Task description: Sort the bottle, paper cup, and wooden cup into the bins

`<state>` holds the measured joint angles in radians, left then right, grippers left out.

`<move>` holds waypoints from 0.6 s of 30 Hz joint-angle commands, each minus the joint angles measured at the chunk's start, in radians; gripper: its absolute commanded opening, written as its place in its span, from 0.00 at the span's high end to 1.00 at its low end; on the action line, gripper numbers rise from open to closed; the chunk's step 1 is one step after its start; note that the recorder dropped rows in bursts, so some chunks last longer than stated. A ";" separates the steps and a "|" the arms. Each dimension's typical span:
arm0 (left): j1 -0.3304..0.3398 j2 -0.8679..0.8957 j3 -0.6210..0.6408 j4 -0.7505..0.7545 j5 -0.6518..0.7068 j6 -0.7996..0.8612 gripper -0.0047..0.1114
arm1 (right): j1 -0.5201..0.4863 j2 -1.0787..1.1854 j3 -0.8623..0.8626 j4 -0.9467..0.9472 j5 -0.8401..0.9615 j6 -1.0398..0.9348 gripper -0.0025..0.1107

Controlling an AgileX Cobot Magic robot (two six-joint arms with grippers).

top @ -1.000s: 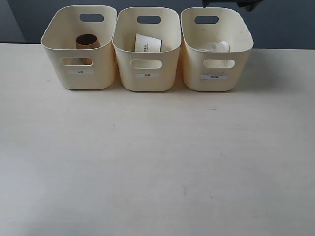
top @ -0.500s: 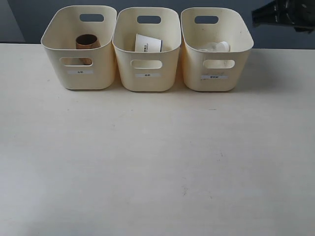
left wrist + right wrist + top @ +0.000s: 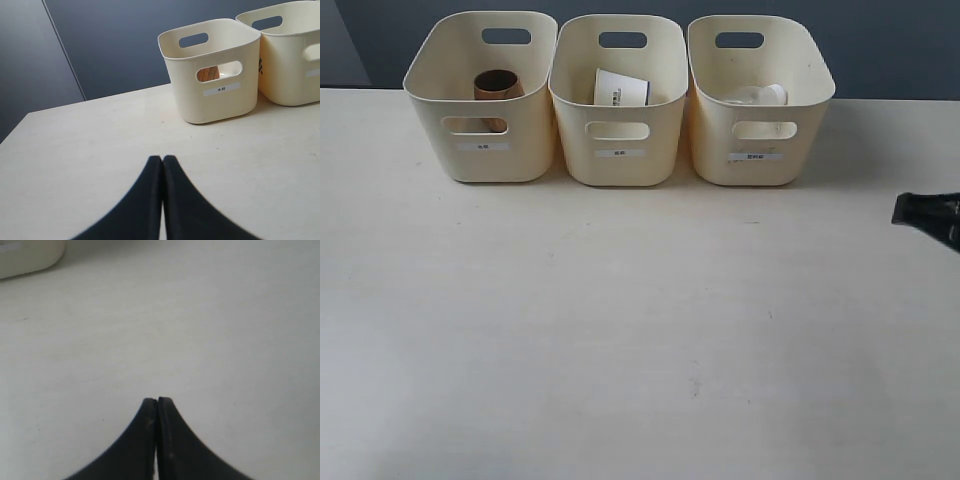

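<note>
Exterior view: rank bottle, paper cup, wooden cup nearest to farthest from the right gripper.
Right gripper sits at the right edge, shut and empty.
1. bottle, lying in the right bin, nearest.
2. paper cup, tipped in the middle bin.
3. wooden cup, in the left bin, farthest.

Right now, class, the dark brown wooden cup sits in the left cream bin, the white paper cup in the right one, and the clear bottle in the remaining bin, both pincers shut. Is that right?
One slip: the white paper cup sits in the middle cream plastic bin, and the clear plastic bottle in the right bin, as the exterior view shows. The dark brown wooden cup is in the left bin; both pincers are shut.
</note>
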<state>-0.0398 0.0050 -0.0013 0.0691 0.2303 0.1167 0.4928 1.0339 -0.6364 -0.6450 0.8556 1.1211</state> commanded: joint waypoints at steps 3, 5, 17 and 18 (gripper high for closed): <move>-0.003 -0.005 0.001 0.000 -0.007 -0.002 0.96 | -0.004 -0.138 0.180 0.082 -0.154 0.049 0.98; -0.003 -0.005 0.001 0.000 -0.007 -0.002 0.96 | -0.004 -0.146 0.203 0.115 -0.153 0.052 0.98; -0.003 -0.005 0.001 0.000 -0.007 -0.002 0.96 | 0.000 -0.146 0.203 0.127 -0.162 0.060 0.98; -0.003 -0.005 0.001 0.000 -0.005 -0.002 0.96 | 0.000 -0.146 0.203 0.128 -0.164 0.060 0.98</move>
<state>-0.0398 0.0050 -0.0013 0.0691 0.2303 0.1167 0.4928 0.8970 -0.4395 -0.5118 0.6974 1.1785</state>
